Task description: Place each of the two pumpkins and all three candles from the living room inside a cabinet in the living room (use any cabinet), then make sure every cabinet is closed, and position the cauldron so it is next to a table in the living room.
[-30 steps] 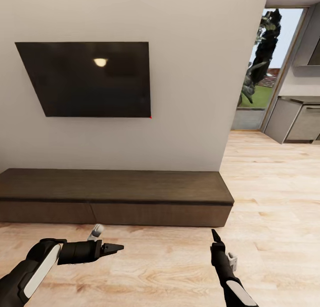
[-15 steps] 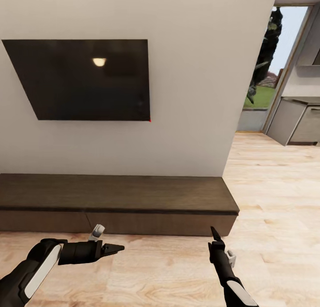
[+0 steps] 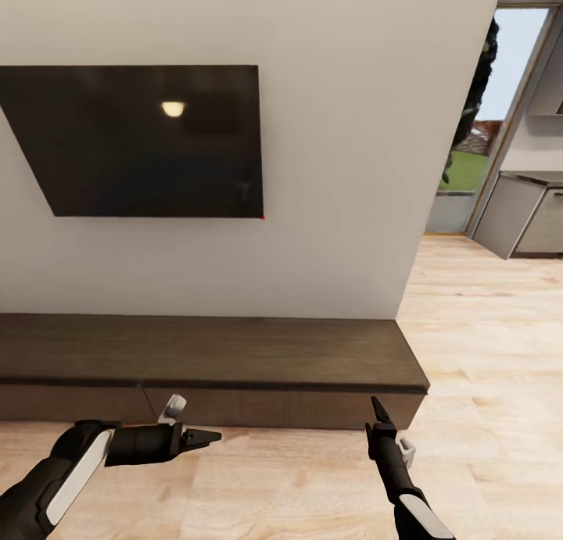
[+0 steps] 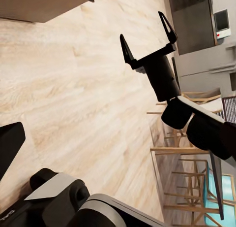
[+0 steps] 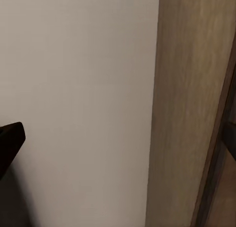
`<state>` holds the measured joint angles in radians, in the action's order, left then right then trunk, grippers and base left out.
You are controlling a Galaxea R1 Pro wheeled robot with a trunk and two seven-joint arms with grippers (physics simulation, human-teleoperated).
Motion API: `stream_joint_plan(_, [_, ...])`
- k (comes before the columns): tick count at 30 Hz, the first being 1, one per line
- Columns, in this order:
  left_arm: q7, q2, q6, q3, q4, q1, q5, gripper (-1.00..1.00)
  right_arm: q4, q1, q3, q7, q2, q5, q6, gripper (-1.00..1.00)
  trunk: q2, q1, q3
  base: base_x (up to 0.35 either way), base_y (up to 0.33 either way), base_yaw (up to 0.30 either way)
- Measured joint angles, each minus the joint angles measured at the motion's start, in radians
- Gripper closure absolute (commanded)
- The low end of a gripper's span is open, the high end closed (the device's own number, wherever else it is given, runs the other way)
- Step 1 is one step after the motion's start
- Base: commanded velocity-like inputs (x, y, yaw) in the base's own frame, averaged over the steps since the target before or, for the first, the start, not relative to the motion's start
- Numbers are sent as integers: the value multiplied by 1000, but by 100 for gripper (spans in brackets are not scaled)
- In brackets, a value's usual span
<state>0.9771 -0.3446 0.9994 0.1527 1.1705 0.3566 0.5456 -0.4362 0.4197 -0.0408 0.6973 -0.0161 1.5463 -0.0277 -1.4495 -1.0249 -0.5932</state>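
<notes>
The cabinet (image 3: 234,351) is a long, low dark-brown unit against the white wall, and its plain fronts look flush and shut. My left gripper (image 3: 209,438) hovers over the floor just before the cabinet's front, pointing right, open and empty. My right gripper (image 3: 375,409) points at the cabinet's right end. The left wrist view shows the right gripper (image 4: 142,26) with its two fingers spread and nothing between them. In the right wrist view the cabinet's top (image 5: 191,104) meets the white wall. The pumpkins, candles and cauldron are out of view.
A black TV screen (image 3: 141,141) hangs on the wall above the cabinet. Past the wall's corner at the right, light wooden floor (image 3: 485,329) runs to grey kitchen units (image 3: 525,221) and a glazed door (image 3: 473,134). Wooden chairs (image 4: 189,187) stand behind my right arm.
The whole view has shifted: the camera has moved nearer the cabinet and wall, which sit lower and larger in the picture. Both arms hold the same pose.
</notes>
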Motion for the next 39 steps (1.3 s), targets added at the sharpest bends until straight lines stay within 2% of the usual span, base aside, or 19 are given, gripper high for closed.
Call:
stream_joint_plan(3, [0,-1,0,-4,2,0,3,-100,0,0,0,0,0,0,0,-100,0,0,0,15,0,0])
stream_joint_plan(5, [0,-1,0,-4,3,0,18,-100,0,0,0,0,0,0,0,-100,0,0,0,5,0,0])
stream_joint_plan(6, [0,-3,0,-4,4,0,39,-100,0,0,0,0,0,0,0,-100,0,0,0,3,0,0])
stream_joint_plan(9, [0,-9,-1,-2,4,0,66,-100,0,0,0,0,1,-1,0,-100,-21,-11,-9,1,0,0])
stream_joint_plan(12, [0,-11,-1,-1,5,0,77,-100,0,0,0,1,1,0,1,-100,-28,-15,-13,0,0,0])
stream_joint_plan(18, [0,-11,-1,2,5,0,81,-100,0,0,1,16,1,1,1,-100,-70,-38,-31,0,0,0])
stream_joint_plan(24, [0,-8,-1,4,5,0,81,-100,0,0,3,65,1,0,1,-100,-112,-61,-50,0,0,0])
stream_joint_plan(39, [0,-4,-2,4,8,0,79,-100,0,0,4,78,1,0,2,-100,-217,-119,-97,0,0,0])
